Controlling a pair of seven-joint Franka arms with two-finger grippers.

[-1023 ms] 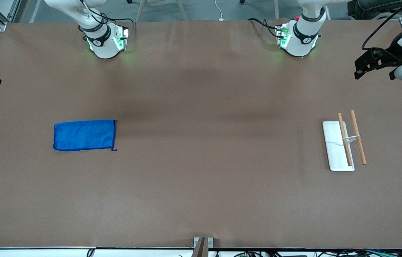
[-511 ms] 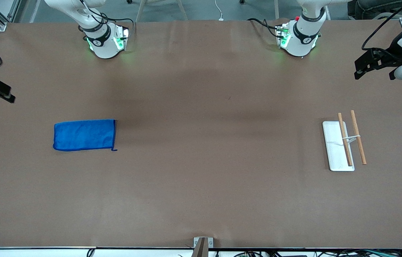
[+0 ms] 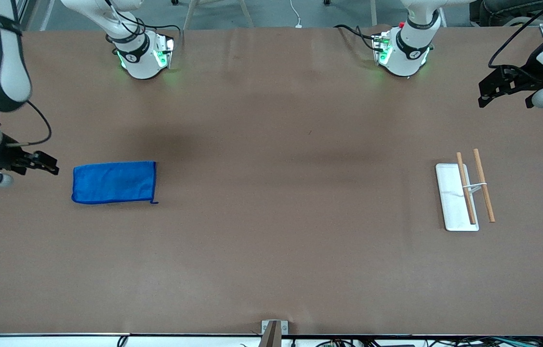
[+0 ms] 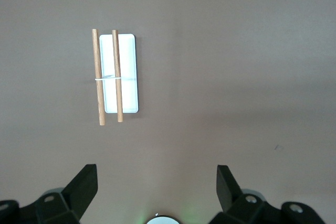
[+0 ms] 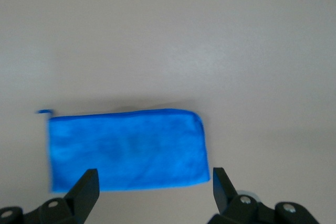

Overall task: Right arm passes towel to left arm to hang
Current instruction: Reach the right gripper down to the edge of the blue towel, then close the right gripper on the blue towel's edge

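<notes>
The blue towel [image 3: 114,182] lies flat and folded on the brown table toward the right arm's end, its loop tag at the corner nearest the table's middle. It also shows in the right wrist view [image 5: 127,148]. My right gripper [image 3: 48,166] is open and empty, in the air just past the towel's outer short edge; in its wrist view [image 5: 153,190] the towel lies between and just ahead of the fingers. My left gripper [image 3: 488,94] is open and empty, raised near the left arm's end of the table; its wrist view [image 4: 156,184] looks down on the rack.
A white tray [image 3: 452,202] with two wooden rods [image 3: 465,188] stands toward the left arm's end; it also shows in the left wrist view [image 4: 124,72]. The two green-lit bases [image 3: 143,55] sit along the table's edge farthest from the camera.
My right arm has swung in from the table's end and come down, bringing its gripper close to the towel's outer edge. The left arm and the towel have not moved.
</notes>
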